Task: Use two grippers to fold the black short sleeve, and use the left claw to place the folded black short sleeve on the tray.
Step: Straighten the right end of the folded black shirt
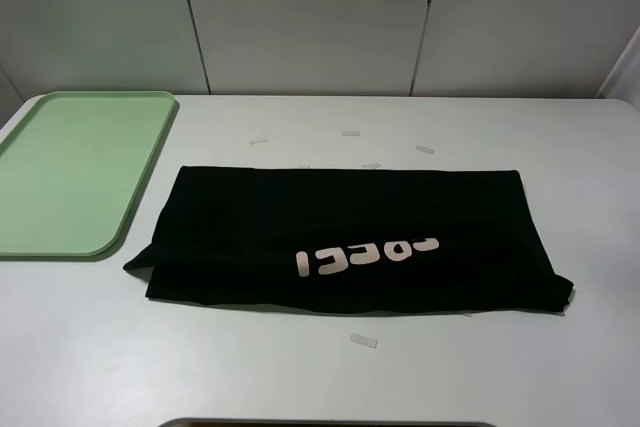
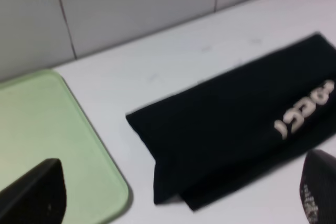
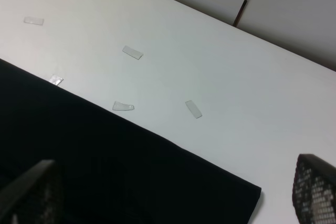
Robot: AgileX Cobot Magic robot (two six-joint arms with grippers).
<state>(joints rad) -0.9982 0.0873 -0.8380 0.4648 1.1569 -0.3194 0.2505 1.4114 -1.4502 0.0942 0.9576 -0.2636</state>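
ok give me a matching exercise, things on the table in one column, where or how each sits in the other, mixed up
1 tray
2 black short sleeve
3 lettering
4 nearest tape strip

a folded, middle of the table
b pale, on the black short sleeve
c light green, far left
d alone, in front of the black short sleeve

Pairs: 1-c, 2-a, 3-b, 4-d

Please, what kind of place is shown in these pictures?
Probably a robot test bench, not a home: a plain white table, blank white wall panels behind, clear tape strips lying on it, and one black short sleeve laid out.
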